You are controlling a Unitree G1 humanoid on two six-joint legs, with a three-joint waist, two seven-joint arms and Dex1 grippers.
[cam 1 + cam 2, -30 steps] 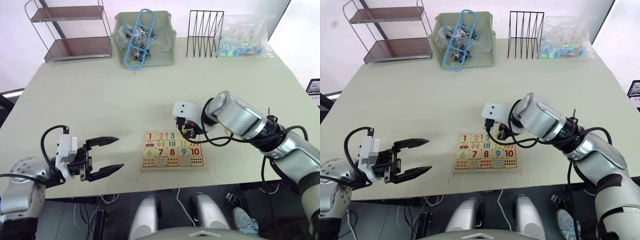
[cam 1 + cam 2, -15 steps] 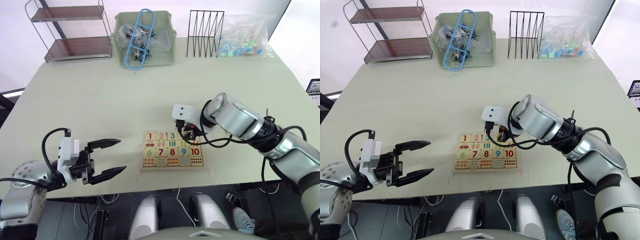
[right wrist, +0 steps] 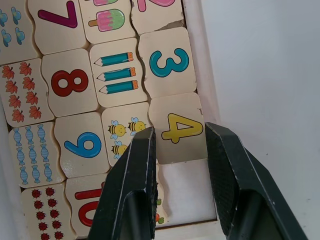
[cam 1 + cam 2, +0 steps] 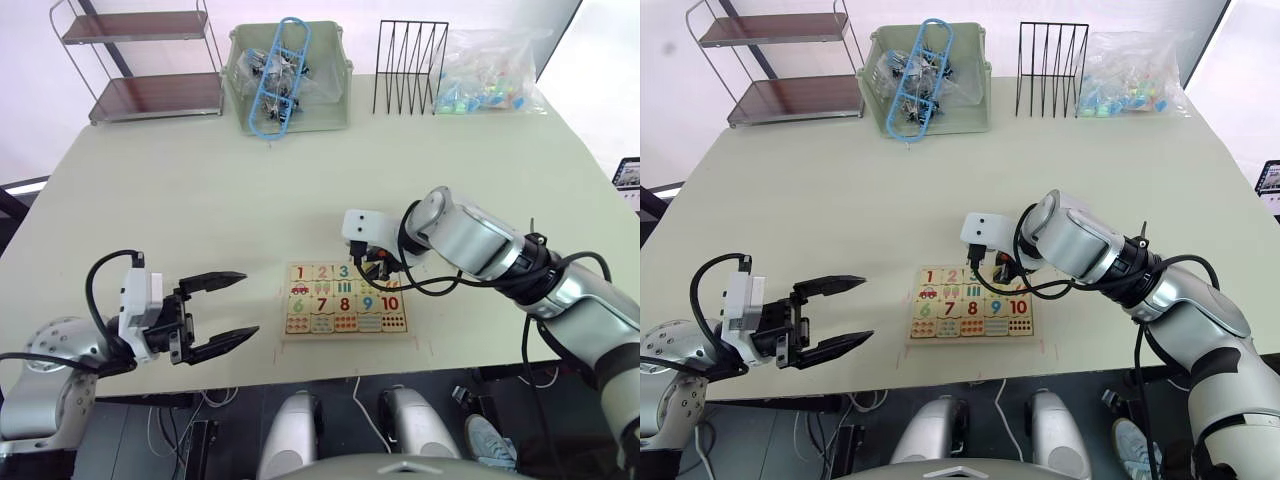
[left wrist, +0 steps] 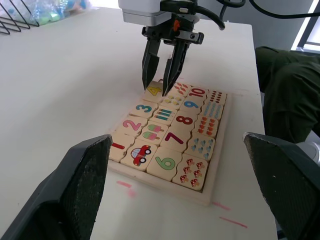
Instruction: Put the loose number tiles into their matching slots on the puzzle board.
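A: Where's the board?

B: Puzzle board (image 4: 345, 312) lies flat near the table's (image 4: 200, 210) near edge, centre-right.

A: Top row?

B: 1 tile (image 5: 116, 146), 2 tile (image 5: 131, 124), 3 tile (image 5: 143, 108) and 4 tile (image 3: 178, 128) sit in the far row. The slot (image 3: 186, 190) right of the 4 is bare. 6 to 10 fill the row nearer.

A: Right gripper?

B: Right gripper (image 3: 179, 150) is over the board's far right corner, fingers parted a little, one tip on each side of the 4 tile's end by the bare slot. Gripping it or just straddling, can't tell.

A: Left?

B: Left gripper (image 4: 222, 310) hangs left of the board, well apart, fingers spread wide, holding nothing.

A: Background?

B: Green bin (image 4: 290, 80), wire rack (image 4: 408, 68), small shelf (image 4: 140, 65) along the far edge.
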